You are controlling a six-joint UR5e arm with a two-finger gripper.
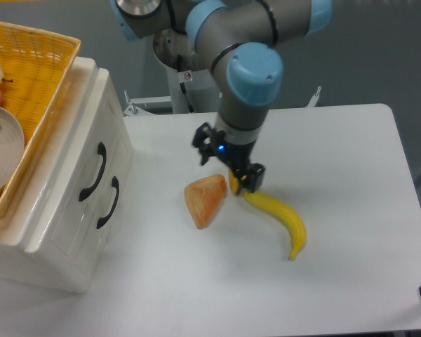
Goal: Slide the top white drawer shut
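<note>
The white cabinet (63,232) stands at the left of the table. Its top white drawer (84,165) sits flush with the cabinet front, its black curved handle (93,172) facing right. The lower drawer handle (109,202) is just beside it. My gripper (228,163) hangs over the middle of the table, well to the right of the cabinet, above the yellow pepper. Its fingers (253,177) stand apart with nothing between them, so it is open.
An orange wedge-shaped piece (205,199), a yellow pepper (235,181) partly under the gripper, and a banana (282,222) lie mid-table. A yellow wicker basket (35,70) with a white plate (1,151) sits on top of the cabinet.
</note>
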